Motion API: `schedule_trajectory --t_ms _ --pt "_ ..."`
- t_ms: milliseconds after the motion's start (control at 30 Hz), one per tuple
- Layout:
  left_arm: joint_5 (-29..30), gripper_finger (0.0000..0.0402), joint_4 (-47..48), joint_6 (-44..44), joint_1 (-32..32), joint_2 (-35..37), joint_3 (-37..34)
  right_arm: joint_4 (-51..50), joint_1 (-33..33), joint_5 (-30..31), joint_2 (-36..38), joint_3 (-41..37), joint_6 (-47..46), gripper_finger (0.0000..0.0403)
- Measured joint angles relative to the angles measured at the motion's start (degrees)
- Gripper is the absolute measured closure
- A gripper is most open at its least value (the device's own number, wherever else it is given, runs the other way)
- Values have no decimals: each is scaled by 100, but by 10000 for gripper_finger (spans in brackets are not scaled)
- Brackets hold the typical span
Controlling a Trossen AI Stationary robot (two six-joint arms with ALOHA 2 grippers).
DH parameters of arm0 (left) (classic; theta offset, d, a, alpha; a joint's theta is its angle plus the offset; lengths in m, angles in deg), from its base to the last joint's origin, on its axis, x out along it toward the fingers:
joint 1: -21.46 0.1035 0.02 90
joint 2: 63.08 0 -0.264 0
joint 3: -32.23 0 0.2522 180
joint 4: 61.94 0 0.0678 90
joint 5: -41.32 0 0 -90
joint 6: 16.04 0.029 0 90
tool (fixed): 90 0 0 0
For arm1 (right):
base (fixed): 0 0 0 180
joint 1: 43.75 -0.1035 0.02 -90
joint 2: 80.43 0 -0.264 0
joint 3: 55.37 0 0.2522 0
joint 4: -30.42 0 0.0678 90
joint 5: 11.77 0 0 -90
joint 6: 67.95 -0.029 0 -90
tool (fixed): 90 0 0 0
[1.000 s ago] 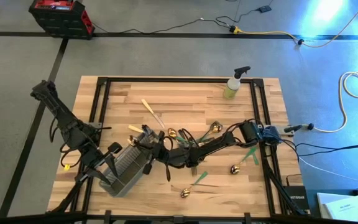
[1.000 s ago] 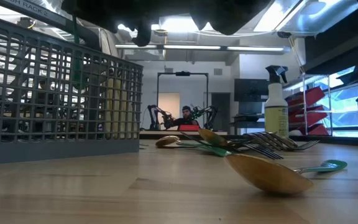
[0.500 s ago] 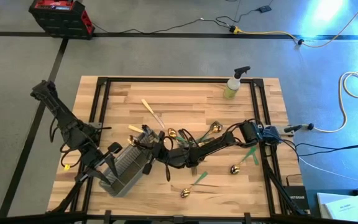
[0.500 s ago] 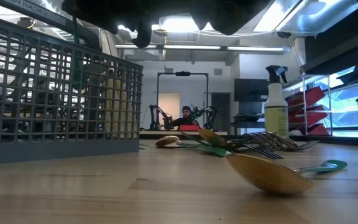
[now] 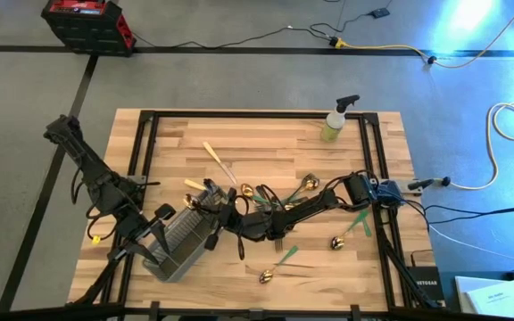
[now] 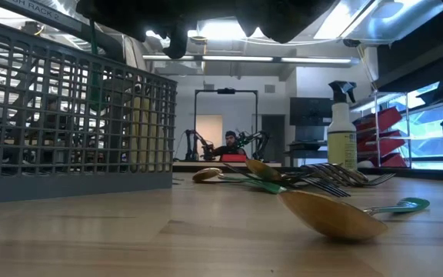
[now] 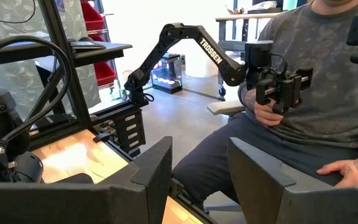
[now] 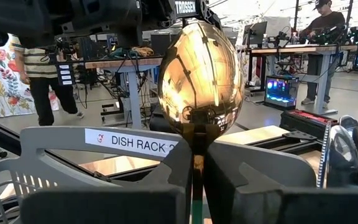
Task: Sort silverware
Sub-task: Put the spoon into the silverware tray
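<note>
My right gripper (image 8: 197,171) is shut on a gold-headed spoon (image 8: 199,81) and hovers over the far right end of the grey wire-mesh caddy (image 5: 181,239); the high view shows this gripper (image 5: 212,208) there. My left gripper (image 7: 197,180) stands open beside the caddy's left end (image 5: 150,248), with nothing between its fingers. More silverware lies loose on the wooden table: a green-handled spoon (image 5: 275,266), another spoon (image 5: 337,241), a fork (image 5: 309,183) and a cream-handled piece (image 5: 219,162). My right gripper pinches the spoon's neck (image 8: 197,152), just behind the bowl, between its two fingers (image 8: 178,171). The fingers reach in roughly level from the table's right and cross the upright spoon, whose gold bowl sticks up above the fingertips. The spoon's handle hangs down inside the caddy, below its rim (image 8: 73,140).
A yellow-green spray bottle (image 5: 335,120) stands at the table's far right. The caddy (image 6: 68,115) rests flat on the table near the front left. Forks and spoons (image 6: 337,175) lie in a cluster at mid-table, and one spoon (image 6: 333,214) lies close to the low camera.
</note>
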Motion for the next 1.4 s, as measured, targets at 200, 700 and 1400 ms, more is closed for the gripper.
schedule_trajectory --t_ms 200,700,1400 --pt "1 261 -2 0 1 0 0 -4 -2 0 0 0 0 385" --pt "2 261 -2 0 2 0 0 -2 -4 -1 0 2 -1 281" --pt "1 261 -2 0 1 0 0 15 -4 -11 7 2 -2 227"
